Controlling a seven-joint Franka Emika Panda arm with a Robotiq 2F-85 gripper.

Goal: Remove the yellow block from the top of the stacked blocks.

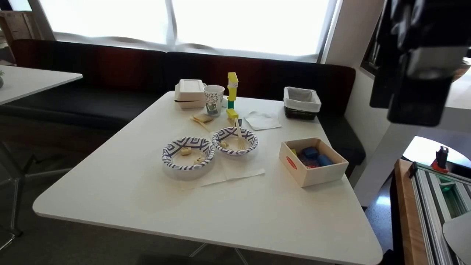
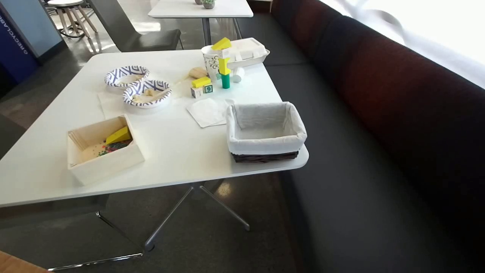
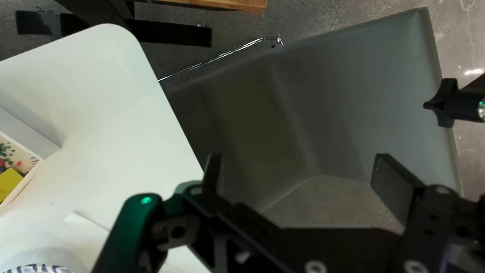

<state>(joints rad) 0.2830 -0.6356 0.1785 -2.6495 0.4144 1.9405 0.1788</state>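
One topmost yellow block (image 2: 221,44), hand (image 3: 298,172) well apart.

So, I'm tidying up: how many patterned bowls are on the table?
2. One bowl, nearer the stacked blocks, has a fork in it; the second bowl stands beside it. Another nested underneath would be hidden.
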